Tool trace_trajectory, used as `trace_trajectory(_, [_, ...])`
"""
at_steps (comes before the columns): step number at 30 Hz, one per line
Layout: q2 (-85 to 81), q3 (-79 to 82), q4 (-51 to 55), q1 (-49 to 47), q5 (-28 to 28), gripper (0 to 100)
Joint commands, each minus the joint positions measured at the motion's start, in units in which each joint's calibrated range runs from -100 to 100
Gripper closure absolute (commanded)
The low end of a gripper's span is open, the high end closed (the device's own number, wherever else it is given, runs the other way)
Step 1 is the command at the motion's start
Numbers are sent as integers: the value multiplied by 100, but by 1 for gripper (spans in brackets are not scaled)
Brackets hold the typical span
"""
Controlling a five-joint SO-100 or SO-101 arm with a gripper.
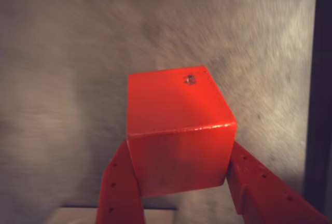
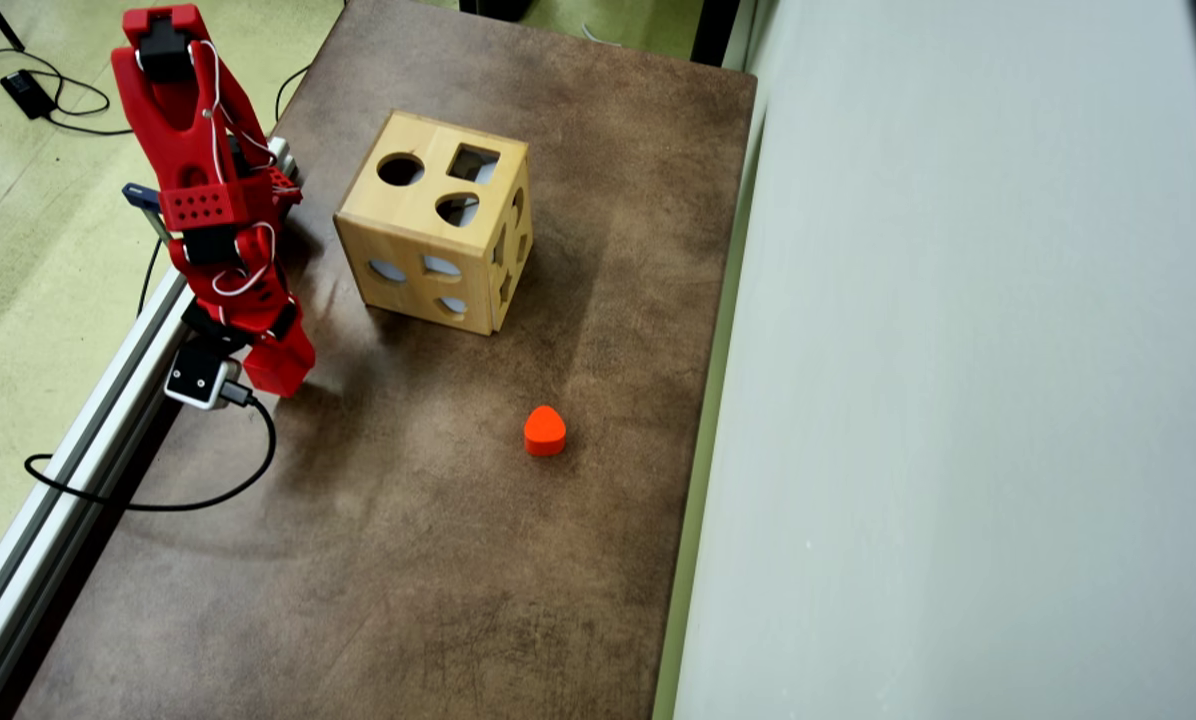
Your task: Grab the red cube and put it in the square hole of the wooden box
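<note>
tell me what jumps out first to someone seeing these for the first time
The red cube fills the wrist view, clamped between the red jaws. In the overhead view the wooden box sits mid-table with its square hole on top, and an orange block lies alone nearer the table's middle.
</note>
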Motion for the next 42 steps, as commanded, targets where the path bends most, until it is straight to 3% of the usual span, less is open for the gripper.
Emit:
trace_trajectory(1, [-1232,-168,107,4,-254,98])
trace_trajectory(16, [-2362,-2109,2343,-1229,-1309,98])
trace_trajectory(24, [-2285,-3665,2793,-2336,-1983,98])
trace_trajectory(34, [-2251,-3674,3477,-4498,-2637,98])
trace_trajectory(42, [-952,-3719,3541,-5189,-3248,98])
